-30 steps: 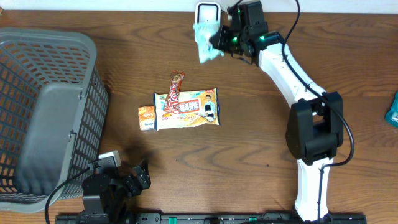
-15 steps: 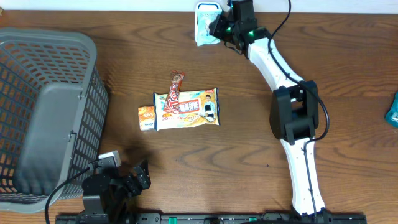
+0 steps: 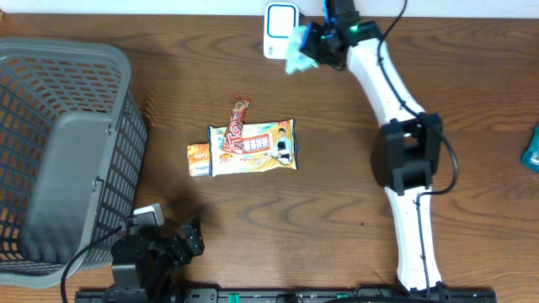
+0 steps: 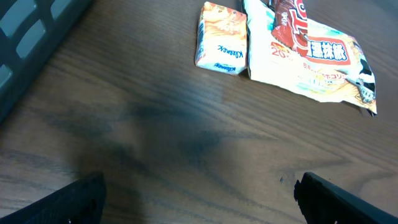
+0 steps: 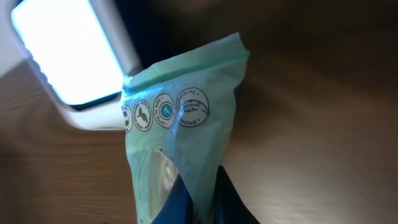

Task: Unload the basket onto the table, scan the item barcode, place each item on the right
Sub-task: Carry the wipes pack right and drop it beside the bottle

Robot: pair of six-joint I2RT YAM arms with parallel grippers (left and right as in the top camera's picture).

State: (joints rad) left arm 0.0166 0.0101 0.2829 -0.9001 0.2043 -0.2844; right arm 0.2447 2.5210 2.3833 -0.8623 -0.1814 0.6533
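Overhead, nearest, the left gripper rests wide open and empty; snack packets lie beyond. Farthest, the right gripper pinches a green packet just beside the scanner. The limp packet may fold or swing, hiding its barcode from the reader.

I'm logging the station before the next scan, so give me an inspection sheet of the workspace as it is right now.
Surface: wooden table, no spills seen.
Job's things: green packet held beside the white scanner.
Clutter: snack bag, tissue pack, red candy bar mid-table; teal item at right edge.
Grippers: right gripper shut on the packet; left gripper open, empty.
Cables: black cable near left arm base.
Surroundings: grey basket at the left.
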